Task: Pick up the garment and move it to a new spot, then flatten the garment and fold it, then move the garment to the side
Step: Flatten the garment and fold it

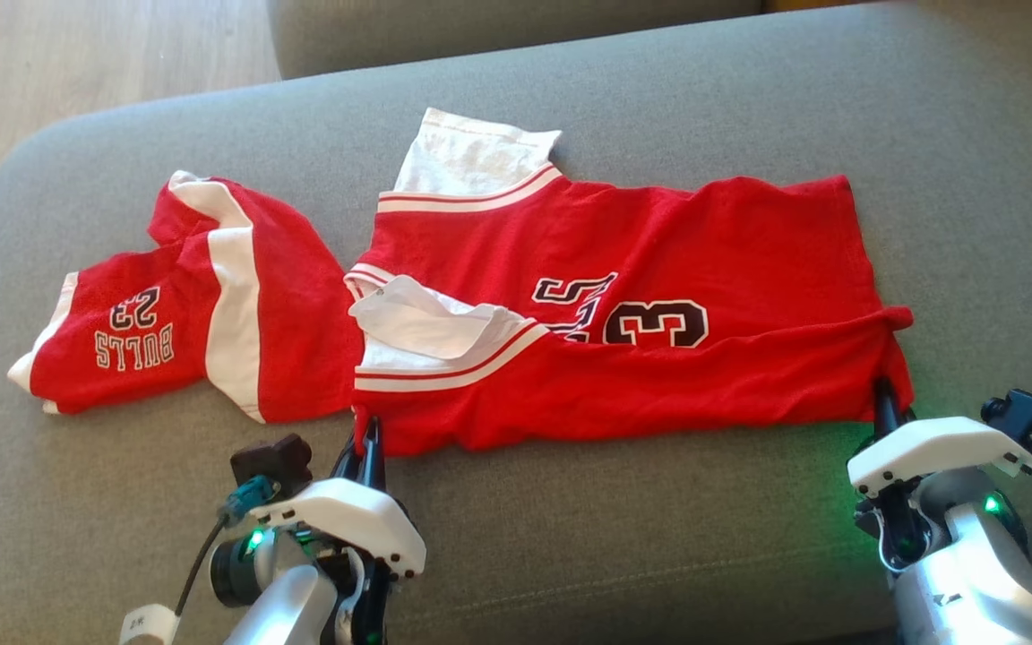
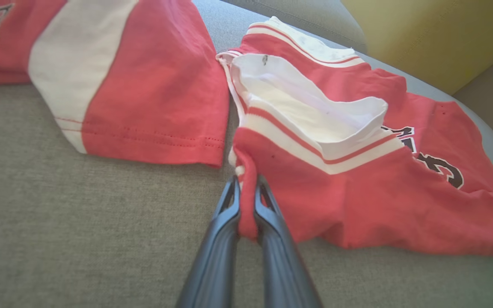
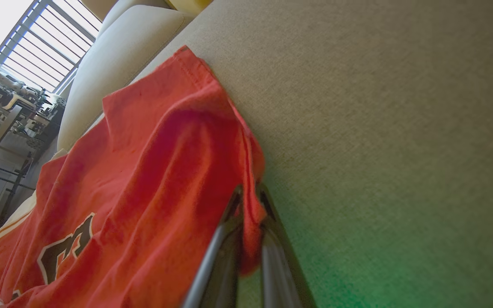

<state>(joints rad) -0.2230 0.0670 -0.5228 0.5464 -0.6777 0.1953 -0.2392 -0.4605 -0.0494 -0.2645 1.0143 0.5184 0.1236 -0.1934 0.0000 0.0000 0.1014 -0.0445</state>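
**On the sofa (image 1: 570, 555), both grippers clamp the jersey (image 1: 659, 260)**

Across the grey cushion the red jersey lies spread with its number upward, its white-trimmed neck and armholes toward the robot's left and its hem toward the right. The left gripper (image 2: 246, 188) is closed on a bunched corner of red cloth at the near edge, just below the white trim. The right gripper (image 3: 248, 194) is closed on the near hem corner, with red fabric pinched between its fingers. Red shorts (image 1: 211, 305) with a white stripe lie just beside the jersey, on its left.
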